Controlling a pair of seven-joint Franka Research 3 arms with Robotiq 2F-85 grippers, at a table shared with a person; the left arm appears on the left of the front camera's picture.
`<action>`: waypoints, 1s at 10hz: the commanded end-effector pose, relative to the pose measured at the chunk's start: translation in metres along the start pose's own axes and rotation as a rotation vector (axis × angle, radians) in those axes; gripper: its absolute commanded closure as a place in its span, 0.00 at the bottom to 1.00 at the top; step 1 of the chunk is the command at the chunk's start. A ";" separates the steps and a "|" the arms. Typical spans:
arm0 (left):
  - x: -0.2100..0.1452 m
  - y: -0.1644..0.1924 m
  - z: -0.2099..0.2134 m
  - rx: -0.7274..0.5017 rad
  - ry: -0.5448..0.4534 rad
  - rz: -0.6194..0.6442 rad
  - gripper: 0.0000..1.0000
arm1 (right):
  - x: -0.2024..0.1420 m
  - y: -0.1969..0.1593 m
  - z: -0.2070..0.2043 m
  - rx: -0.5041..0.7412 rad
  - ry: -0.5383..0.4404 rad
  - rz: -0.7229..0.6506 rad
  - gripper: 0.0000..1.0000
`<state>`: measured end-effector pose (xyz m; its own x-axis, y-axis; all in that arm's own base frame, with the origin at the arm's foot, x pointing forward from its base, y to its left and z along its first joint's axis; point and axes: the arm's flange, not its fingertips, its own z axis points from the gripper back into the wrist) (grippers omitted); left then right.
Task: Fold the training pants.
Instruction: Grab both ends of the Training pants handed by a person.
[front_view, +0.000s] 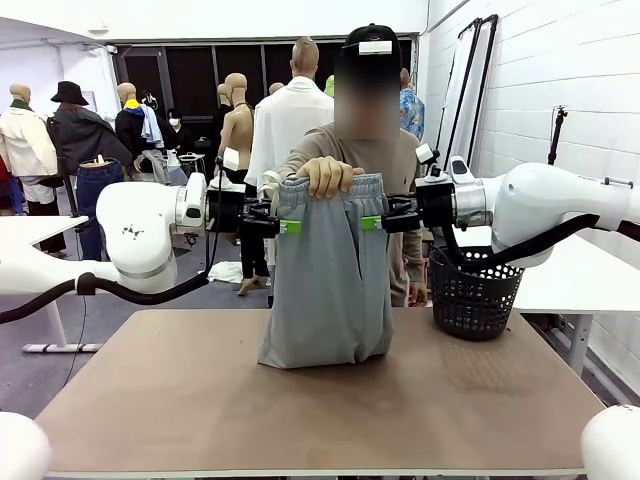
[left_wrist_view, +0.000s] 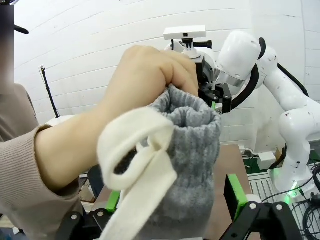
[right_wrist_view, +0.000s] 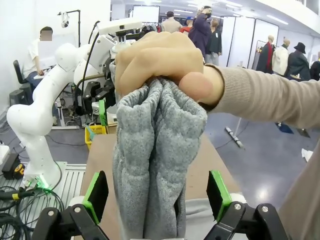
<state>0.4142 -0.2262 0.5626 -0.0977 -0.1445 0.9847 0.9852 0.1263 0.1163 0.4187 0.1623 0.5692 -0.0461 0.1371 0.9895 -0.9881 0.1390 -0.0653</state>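
Observation:
The light grey training pants (front_view: 330, 290) hang from a person's hand (front_view: 325, 175), which bunches the waistband at its middle. Their lower end rests crumpled on the brown table (front_view: 300, 410). My left gripper (front_view: 285, 227) stands open at the waistband's left edge, and my right gripper (front_view: 372, 222) stands open at its right edge. In the left wrist view the pants (left_wrist_view: 192, 160) and their pale drawstring (left_wrist_view: 145, 165) sit between my spread left gripper (left_wrist_view: 172, 210). In the right wrist view the grey cloth (right_wrist_view: 155, 150) hangs between my right gripper (right_wrist_view: 157, 200), with gaps to both green pads.
A black mesh basket (front_view: 472, 290) stands at the table's far right corner. The person (front_view: 365, 150) stands at the far edge, right behind the pants. The near half of the table is bare.

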 end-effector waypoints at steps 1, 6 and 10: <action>0.006 0.005 -0.006 0.018 0.003 0.003 0.00 | 0.006 -0.004 -0.003 0.019 0.004 -0.025 0.00; 0.006 0.005 -0.005 0.034 0.002 0.024 0.92 | 0.006 -0.004 -0.004 0.016 0.029 -0.047 0.72; 0.005 0.007 -0.003 0.056 0.002 0.032 1.00 | 0.007 -0.005 -0.006 0.027 0.033 -0.065 1.00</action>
<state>0.4190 -0.2238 0.5661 -0.0797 -0.1304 0.9882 0.9833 0.1526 0.0995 0.4185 0.1640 0.5692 0.0006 0.1437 0.9896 -0.9919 0.1254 -0.0177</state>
